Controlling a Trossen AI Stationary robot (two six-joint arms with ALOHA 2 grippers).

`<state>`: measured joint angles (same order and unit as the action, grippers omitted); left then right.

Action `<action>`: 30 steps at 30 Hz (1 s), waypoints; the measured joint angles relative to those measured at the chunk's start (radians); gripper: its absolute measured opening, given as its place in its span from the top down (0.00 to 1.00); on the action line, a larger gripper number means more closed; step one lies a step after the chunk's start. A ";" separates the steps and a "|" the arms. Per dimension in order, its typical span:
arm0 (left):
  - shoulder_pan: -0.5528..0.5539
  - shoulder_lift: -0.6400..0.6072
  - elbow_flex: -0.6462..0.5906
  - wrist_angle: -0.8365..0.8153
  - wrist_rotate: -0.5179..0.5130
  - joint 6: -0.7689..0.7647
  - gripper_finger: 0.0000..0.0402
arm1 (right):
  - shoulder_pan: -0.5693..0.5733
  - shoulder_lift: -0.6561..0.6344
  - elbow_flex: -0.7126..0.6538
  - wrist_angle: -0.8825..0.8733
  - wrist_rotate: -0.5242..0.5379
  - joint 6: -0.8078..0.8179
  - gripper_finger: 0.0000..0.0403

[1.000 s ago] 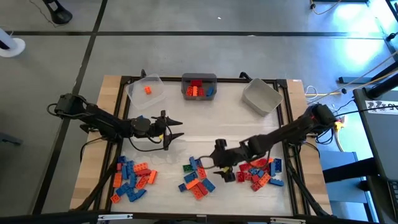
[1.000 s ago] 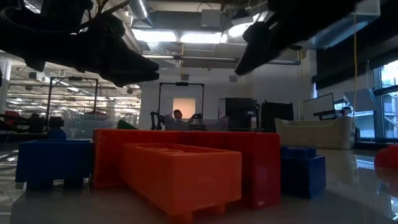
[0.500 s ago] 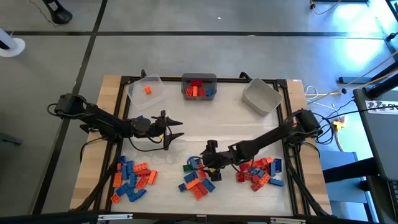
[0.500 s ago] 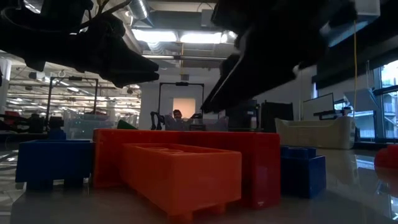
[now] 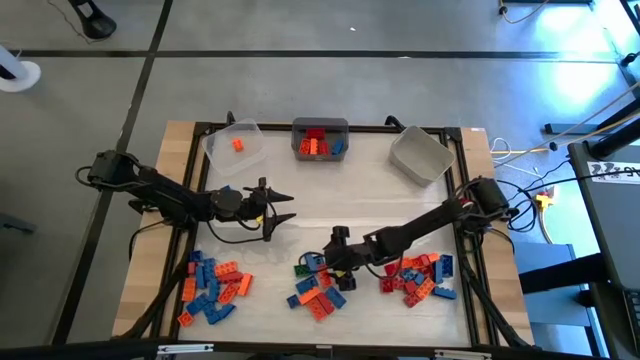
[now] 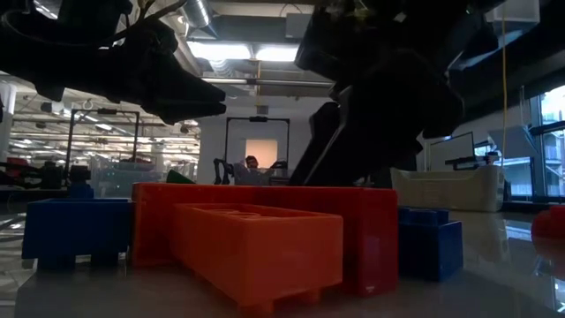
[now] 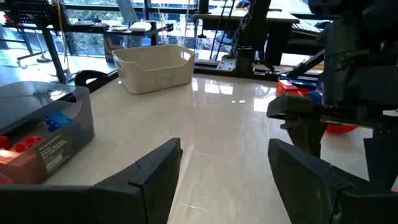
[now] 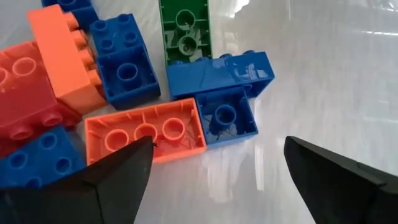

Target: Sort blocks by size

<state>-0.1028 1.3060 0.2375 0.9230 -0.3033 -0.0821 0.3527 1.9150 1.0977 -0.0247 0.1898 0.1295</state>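
1. Left pile of blocks [image 5: 212, 285]: red, orange, blue, at the worktop [image 5: 330, 205] near edge.
2. Left gripper [image 5: 283, 208]: fingers spread, empty, above bare worktop.
3. Middle pile [image 5: 316, 291]: right gripper [image 5: 318, 266] over it, fingers wide apart, holding nothing.
4. Right pile [image 5: 418, 277]: beside the right arm.

The table [image 5: 330, 190] is being lit evenly from above in the high view, with pale glare being thrown across its glossy top. In the low view, ceiling lights [image 6: 256, 53] are being seen bright behind 2 arms left in silhouette. Window reflections are being mirrored on the tabletop in both wrist views.
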 joint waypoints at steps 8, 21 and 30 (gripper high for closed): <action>0.000 0.000 0.000 0.000 0.000 -0.001 0.43 | 0.000 -0.002 0.003 -0.049 0.009 -0.004 0.11; 0.000 0.000 -0.001 0.000 0.000 0.000 0.43 | 0.000 -0.015 0.098 -0.406 0.088 -0.068 0.11; 0.000 0.000 -0.001 0.000 0.000 -0.001 0.43 | 0.001 -0.015 0.119 -0.206 -0.087 -0.058 0.11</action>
<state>-0.1028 1.3062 0.2367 0.9230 -0.3035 -0.0826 0.3538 1.9003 1.2171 -0.2305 0.1024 0.0719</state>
